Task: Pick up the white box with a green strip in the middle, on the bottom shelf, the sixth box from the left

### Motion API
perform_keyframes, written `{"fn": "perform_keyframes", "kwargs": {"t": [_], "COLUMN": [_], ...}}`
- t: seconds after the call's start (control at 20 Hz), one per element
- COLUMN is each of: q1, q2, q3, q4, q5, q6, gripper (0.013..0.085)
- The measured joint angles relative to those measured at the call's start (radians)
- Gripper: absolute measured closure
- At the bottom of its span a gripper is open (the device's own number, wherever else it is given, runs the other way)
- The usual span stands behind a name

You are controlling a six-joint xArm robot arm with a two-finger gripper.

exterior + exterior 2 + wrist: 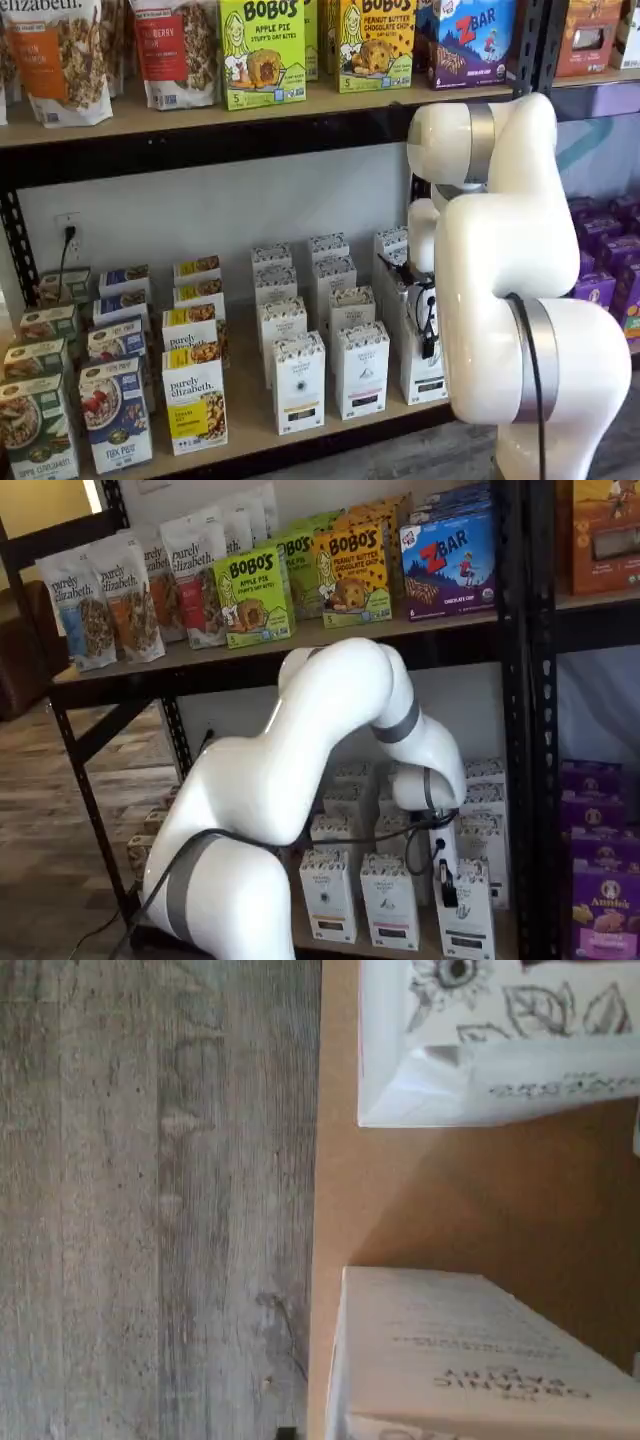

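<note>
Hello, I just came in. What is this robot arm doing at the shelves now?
A white robot arm is reaching down to the bottom shelf, where rows of white boxes stand. Its gripper is at the front white box at the right end of the row, with a black finger on the box's front. The fingers have not closed on it. The box stands on the shelf, not lifted.
</note>
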Motion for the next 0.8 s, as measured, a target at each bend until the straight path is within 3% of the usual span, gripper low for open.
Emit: {"fn": "perform_keyframes", "kwargs": {"t": [0.15,0.45,0.8], "q1": [0.001,0.001,-0.001], "q2": [0.002,-0.001,-0.013], "q3": [0.004,0.013,0.026], "q4": [0.003,0.002,0.012], "q5": [-0.008,-0.018,-0.015], "q6": [-0.001,0.000,-0.011], "gripper": [0.0330,0.0330,0.0490]}}
